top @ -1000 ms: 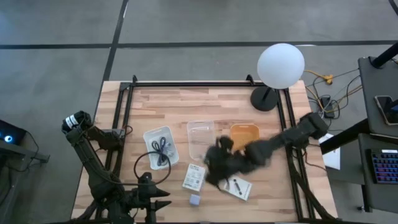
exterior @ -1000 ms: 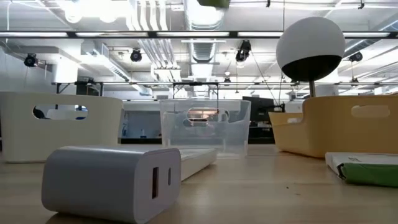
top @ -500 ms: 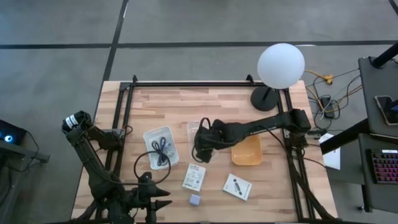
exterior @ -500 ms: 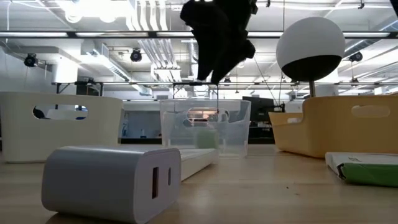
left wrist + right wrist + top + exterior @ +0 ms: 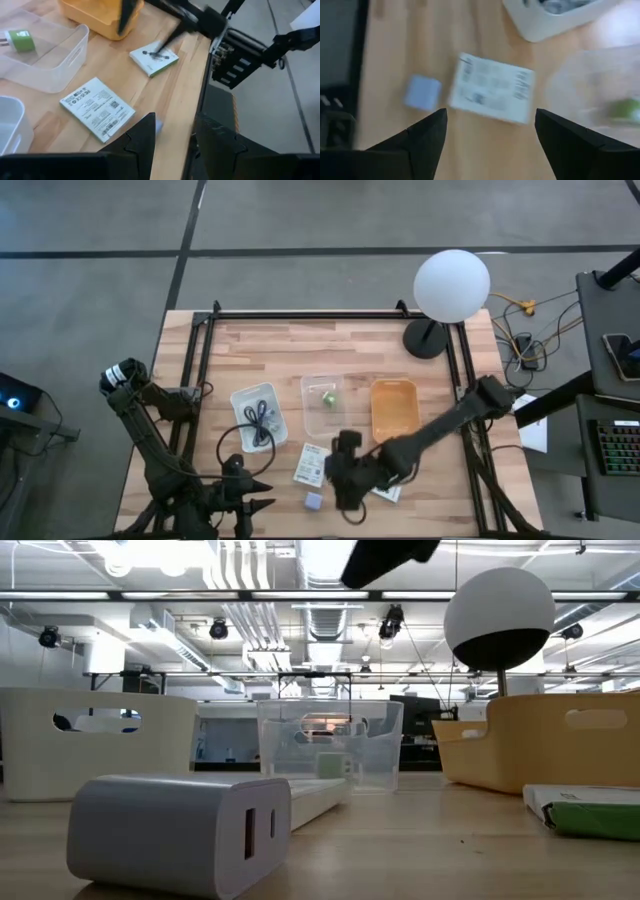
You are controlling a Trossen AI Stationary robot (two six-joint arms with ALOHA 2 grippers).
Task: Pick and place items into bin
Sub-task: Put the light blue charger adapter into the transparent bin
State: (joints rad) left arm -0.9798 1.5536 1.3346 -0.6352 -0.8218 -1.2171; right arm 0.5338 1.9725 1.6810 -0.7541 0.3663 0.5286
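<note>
My right gripper hovers open over the table's near part, above a white printed packet and a lavender cube. The packet and the cube lie flat on the wood. A small green piece rests on the floor of the clear tray. Coiled cables lie in the white tray. A second packet with a green edge lies partly under my right arm. My left gripper waits open at the near left corner.
An orange tray stands right of the clear one. My left arm's black cable loops in the air over the white tray's near edge. A white globe lamp stands at the far right. Black frame rails run along the table's sides.
My right gripper swung from the near packets up over the clear tray, then came back down toward the near edge, over the white packet and the cube. The green piece now lies in the clear tray, which was empty a second ago.
</note>
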